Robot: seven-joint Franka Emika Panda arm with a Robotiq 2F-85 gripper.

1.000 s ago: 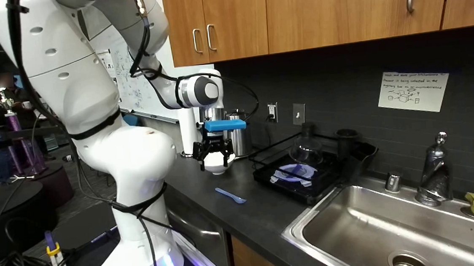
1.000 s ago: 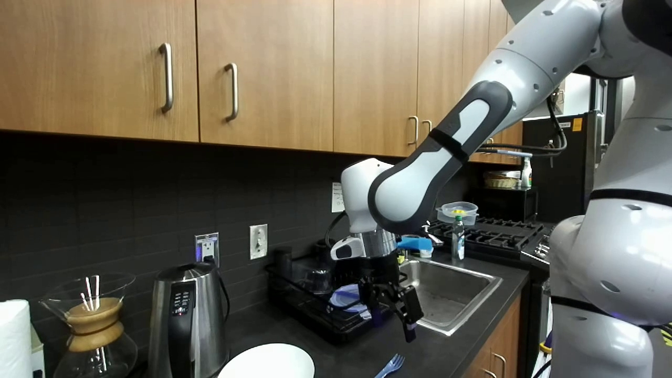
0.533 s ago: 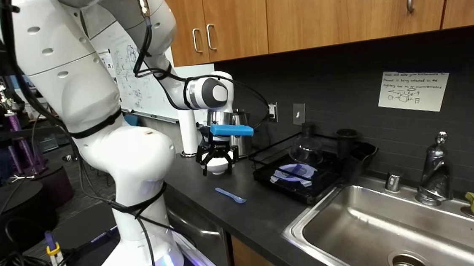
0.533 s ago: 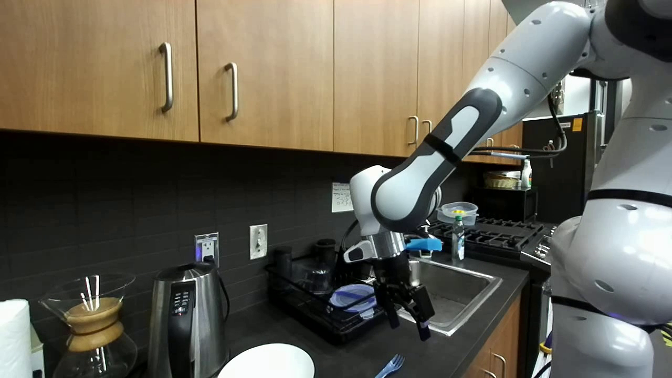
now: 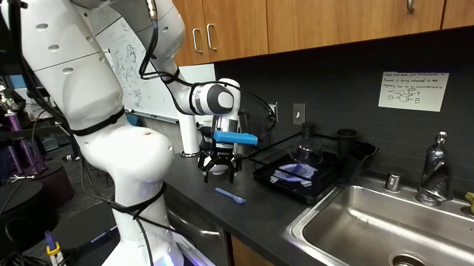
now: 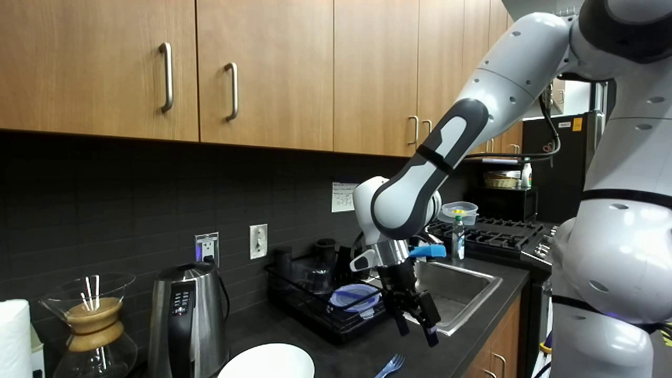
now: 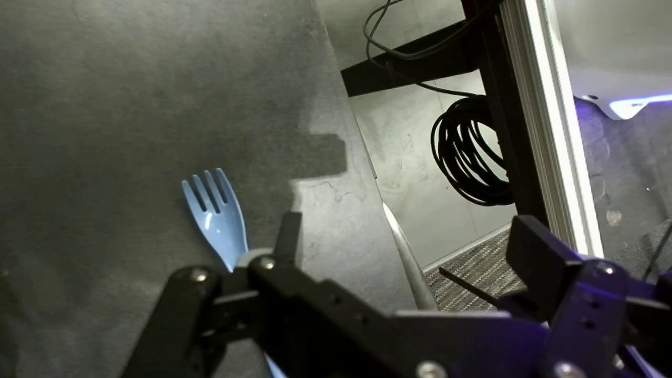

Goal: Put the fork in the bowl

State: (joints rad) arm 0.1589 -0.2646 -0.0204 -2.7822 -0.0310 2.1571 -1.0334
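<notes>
On the dark tiled wall (image 5: 330,83), high to the right of the black two-fingered gripper (image 5: 219,179) in an exterior view, a white handwritten paper note (image 5: 413,91) partly reads "being collected in the". The white jointed arm (image 5: 89,89) slopes down from a high elbow; the gripper hangs tilted above the dark grey countertop (image 5: 265,228), released, fingers spread apart. Below and to one side of it lies the glossy light-blue four-tined fork (image 7: 223,226), handle partly hidden behind the gripper in the wrist view. The round white bowl (image 6: 268,362) stands lower left of the gripper in an exterior view.
</notes>
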